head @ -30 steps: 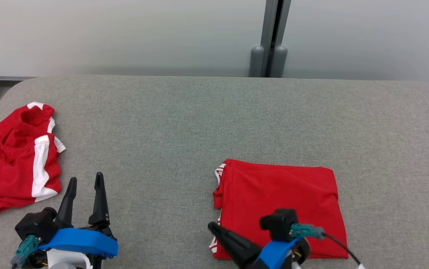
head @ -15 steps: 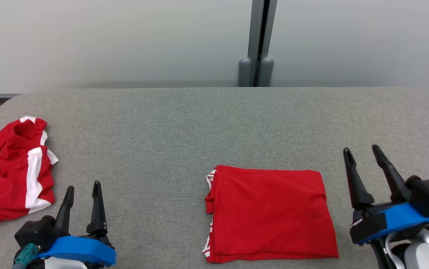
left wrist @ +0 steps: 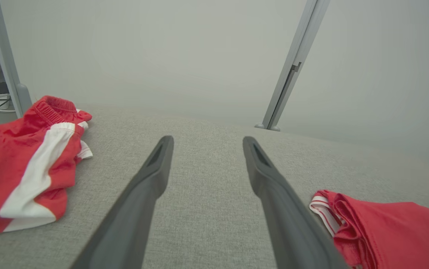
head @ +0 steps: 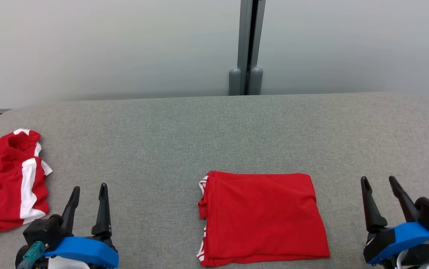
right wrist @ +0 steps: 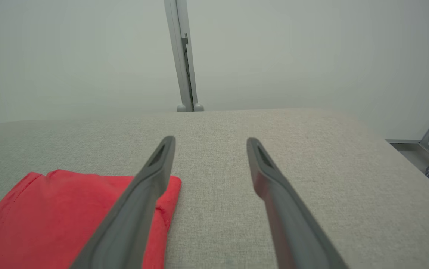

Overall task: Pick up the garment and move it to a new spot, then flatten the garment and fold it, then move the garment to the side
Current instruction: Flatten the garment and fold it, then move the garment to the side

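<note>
**Desk:** What does the frame show?

**Me:** On the grey table point(head: 214, 123), the folded garment point(head: 263, 216) lies flat as a red rectangle near the front, between my two arms. My left end effector point(head: 89, 186) and right end effector point(head: 378, 179) both have their fingers parted and hold nothing. Each is well apart from the cloth, off to its own side.

**Desk:** The fold looks done. What could spoil it?

**Me:** The move to the side, I judge. The stacked layers sit loose at the garment's left edge, with white trim peeking out. If I pinch only the top layer there, the stack would likely peel open as I lift. If I drag it instead, the table's coarse weave may catch the bottom layer and bunch it.

**Desk:** And the other red thing?

**Me:** A crumpled red-and-white garment point(head: 9, 183) lies at the table's left end. If I carry the folded one too far that way, the two could overlap. The right side looks like safer ground.
</note>
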`<state>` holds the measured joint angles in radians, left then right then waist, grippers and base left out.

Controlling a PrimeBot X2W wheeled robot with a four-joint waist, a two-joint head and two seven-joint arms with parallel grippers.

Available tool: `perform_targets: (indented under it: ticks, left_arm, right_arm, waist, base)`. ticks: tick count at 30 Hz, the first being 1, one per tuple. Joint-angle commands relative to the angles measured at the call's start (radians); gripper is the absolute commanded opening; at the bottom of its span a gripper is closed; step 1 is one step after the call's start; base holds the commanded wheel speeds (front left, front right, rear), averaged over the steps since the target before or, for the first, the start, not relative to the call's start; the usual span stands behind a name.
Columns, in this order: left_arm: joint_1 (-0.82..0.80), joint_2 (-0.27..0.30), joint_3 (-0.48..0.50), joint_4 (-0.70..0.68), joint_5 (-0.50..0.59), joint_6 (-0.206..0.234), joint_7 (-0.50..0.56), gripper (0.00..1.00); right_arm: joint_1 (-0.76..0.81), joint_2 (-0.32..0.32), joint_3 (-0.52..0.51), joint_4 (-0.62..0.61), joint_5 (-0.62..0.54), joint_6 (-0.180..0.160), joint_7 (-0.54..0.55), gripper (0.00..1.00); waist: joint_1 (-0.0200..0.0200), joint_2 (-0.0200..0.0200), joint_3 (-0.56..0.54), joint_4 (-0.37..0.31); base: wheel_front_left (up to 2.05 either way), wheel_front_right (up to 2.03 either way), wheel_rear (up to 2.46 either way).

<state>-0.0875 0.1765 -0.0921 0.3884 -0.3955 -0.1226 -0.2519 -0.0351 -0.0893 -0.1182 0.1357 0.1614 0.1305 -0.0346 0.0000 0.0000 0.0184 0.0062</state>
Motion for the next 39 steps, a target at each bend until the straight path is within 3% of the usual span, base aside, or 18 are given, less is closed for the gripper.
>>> perform_targets:
  ticks: [1, 12, 31, 39]
  left_arm:
    - [-0.002, 0.005, -0.004, -0.004, 0.004, 0.006, 0.005, 1.0]
    - [0.017, 0.016, -0.018, -0.024, 0.009, 0.033, 0.043, 1.0]
    - [0.033, 0.027, -0.034, -0.032, -0.009, 0.039, 0.062, 1.0]
    - [-0.001, 0.038, -0.029, -0.055, -0.017, 0.044, 0.061, 1.0]
  right_arm:
    - [0.015, 0.001, 0.005, 0.007, 0.004, 0.001, 0.006, 1.0]
    - [-0.008, -0.011, 0.036, 0.055, 0.031, 0.001, 0.009, 1.0]
    - [-0.031, -0.019, 0.08, 0.09, 0.028, 0.001, 0.02, 1.0]
    - [-0.128, 0.0, 0.151, 0.134, 0.045, 0.0, 0.13, 1.0]
  waist:
    - [0.0, 0.0, -0.006, -0.006]
    - [0.0, 0.0, -0.03, -0.022]
    - [0.0, 0.0, -0.032, -0.007]
    - [0.0, 0.0, 0.009, -0.016]
  base:
    - [0.0, 0.0, 0.0]
    - [0.0, 0.0, 0.0]
    - [0.0, 0.0, 0.0]
    - [0.0, 0.0, 0.0]
